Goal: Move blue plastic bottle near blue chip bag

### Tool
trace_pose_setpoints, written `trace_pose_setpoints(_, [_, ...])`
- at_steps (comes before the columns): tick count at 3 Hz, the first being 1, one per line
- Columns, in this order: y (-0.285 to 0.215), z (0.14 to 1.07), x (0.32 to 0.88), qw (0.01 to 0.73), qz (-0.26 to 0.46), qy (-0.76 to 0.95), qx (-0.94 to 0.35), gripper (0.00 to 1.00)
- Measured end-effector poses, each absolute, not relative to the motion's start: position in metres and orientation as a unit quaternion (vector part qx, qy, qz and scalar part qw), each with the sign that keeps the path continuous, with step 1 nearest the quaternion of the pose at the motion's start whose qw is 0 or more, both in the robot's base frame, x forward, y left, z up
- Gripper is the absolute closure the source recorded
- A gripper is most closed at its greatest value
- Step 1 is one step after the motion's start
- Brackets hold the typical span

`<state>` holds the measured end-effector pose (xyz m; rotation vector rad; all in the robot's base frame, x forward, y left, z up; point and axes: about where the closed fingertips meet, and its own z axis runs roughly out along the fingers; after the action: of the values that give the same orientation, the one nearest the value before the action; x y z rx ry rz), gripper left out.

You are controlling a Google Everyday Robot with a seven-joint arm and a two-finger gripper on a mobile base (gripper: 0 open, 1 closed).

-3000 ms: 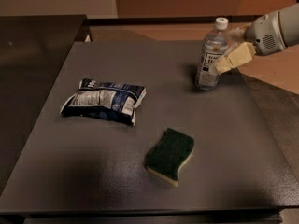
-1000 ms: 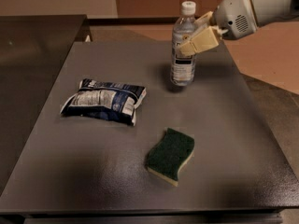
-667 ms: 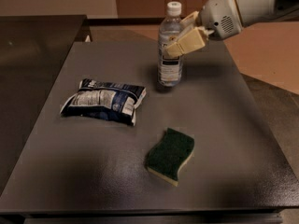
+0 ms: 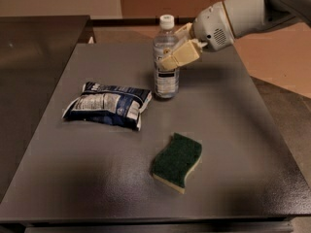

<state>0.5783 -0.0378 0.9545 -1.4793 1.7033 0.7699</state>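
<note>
The blue plastic bottle [image 4: 166, 62] stands upright on the grey table [image 4: 233, 130], clear bluish with a white cap and a dark-and-white label. My gripper [image 4: 176, 51] reaches in from the upper right and is shut on the bottle's middle with its cream-coloured fingers [image 4: 179, 58]. The blue chip bag [image 4: 108, 104] lies flat just left of the bottle's base, a small gap between them.
A green-and-yellow sponge [image 4: 177, 161] lies toward the table's front, right of centre. A dark counter [image 4: 34, 47] adjoins the table on the left. The table's right edge drops to the floor [image 4: 286, 67].
My gripper has moved the upright bottle leftward across the table, from near the right edge to a spot just right of the chip bag. The bag and sponge have not moved.
</note>
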Motion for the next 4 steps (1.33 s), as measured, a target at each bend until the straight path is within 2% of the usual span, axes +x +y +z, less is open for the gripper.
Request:
trace_pose_setpoints(1, [-0.034,0.9447,0.5756,0.375,0.305,0.658,-0.577,0.82])
trace_pose_setpoints(4, [-0.0278,0.9357,0.5732,0.376,0.311,0.653,-0.579,0.12])
